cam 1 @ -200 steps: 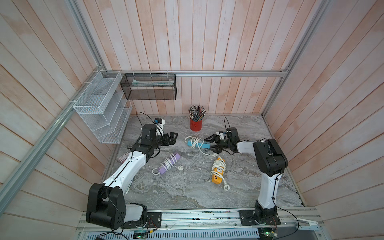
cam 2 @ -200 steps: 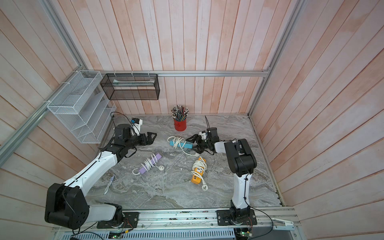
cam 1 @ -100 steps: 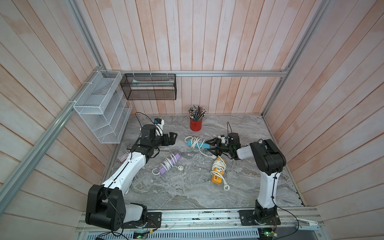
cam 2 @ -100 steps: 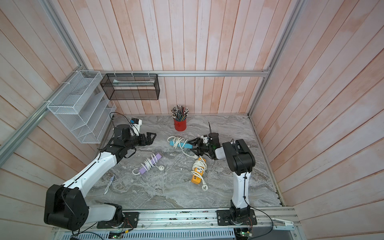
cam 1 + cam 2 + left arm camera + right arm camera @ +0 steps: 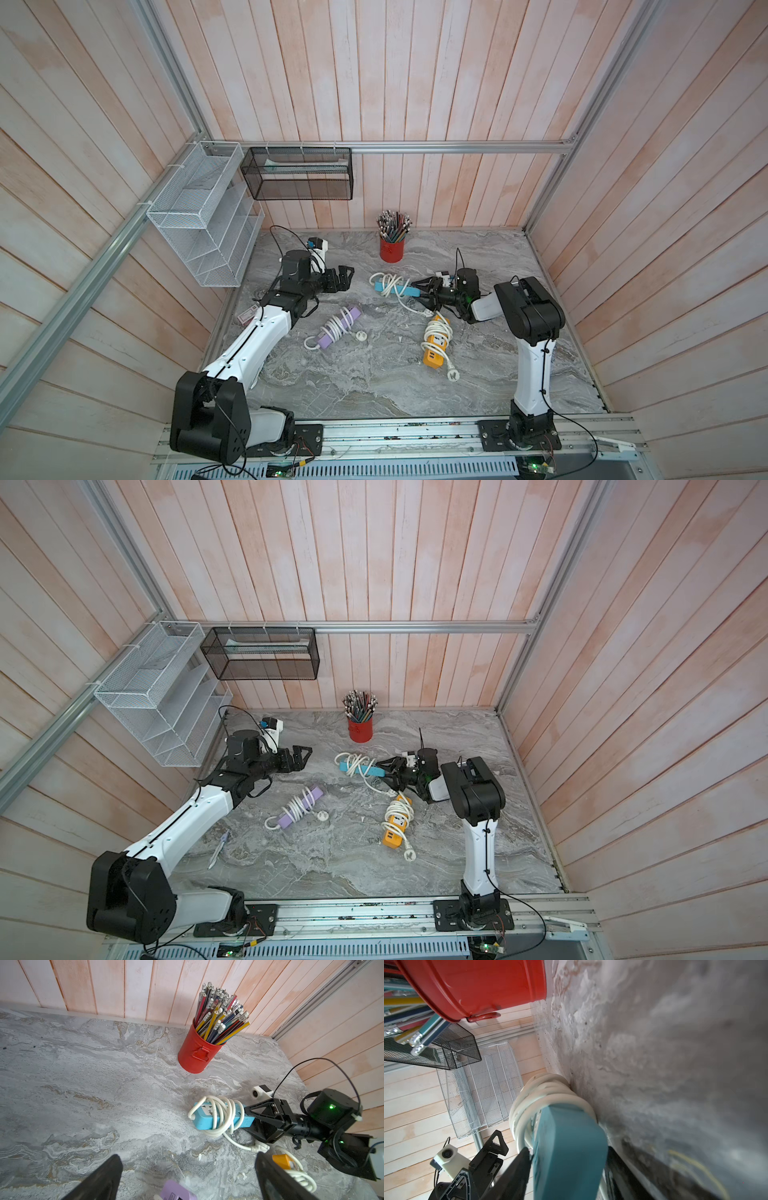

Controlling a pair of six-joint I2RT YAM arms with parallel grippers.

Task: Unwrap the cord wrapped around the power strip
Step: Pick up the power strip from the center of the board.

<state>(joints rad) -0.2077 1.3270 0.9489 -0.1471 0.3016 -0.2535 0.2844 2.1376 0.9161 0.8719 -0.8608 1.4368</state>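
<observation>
Straddling: right fingers [image 5: 515, 1174] flank the bare end of the blue power strip [image 5: 202, 1124]; cannot tell whether they pinch it.
Cord [image 5: 227, 1114]: white, coiled around the strip's middle.
Strip position: on the worktop [image 5: 374, 386], near the red pencil can [image 5: 391, 252].
Left fingers [image 5: 99, 1180]: spread wide, well apart from the strip.

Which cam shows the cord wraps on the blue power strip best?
Left wrist: it shows the blue power strip whole and close, with each loop of the white cord distinct. Both top views show the strip whole but small. The right wrist view shows only its end, foreshortened, with the loops bunched together.
</observation>
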